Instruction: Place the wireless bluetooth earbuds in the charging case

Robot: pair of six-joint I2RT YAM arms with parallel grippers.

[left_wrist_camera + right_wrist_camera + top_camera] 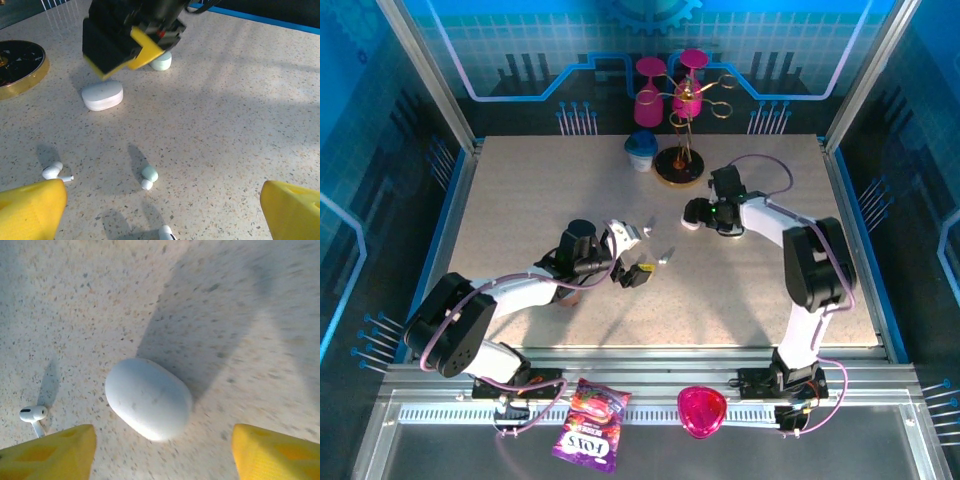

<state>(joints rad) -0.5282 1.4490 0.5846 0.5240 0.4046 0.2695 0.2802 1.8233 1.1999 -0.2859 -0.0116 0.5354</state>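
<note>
A white charging case (147, 397) lies closed on the speckled table, between the spread yellow fingers of my right gripper (162, 452), which touch nothing. From above, that gripper (698, 214) hovers over the case (689, 222). One earbud (33, 415) lies to the case's left. My left gripper (162, 205) is open and empty, low over the table. Ahead of it lie three small white earbuds (55, 171) (149, 176) (167, 232). Farther on I see the white case (102, 95) and a second pale case (161, 61) beneath the right gripper's fingers (130, 45).
A gold-based stand (680, 168) holding pink glasses (650, 100) is at the back, with a blue and white cup (642, 150) beside it. A snack bag (588, 428) and a pink object (702, 410) lie on the front rail. The stand's base (20, 65) shows far left.
</note>
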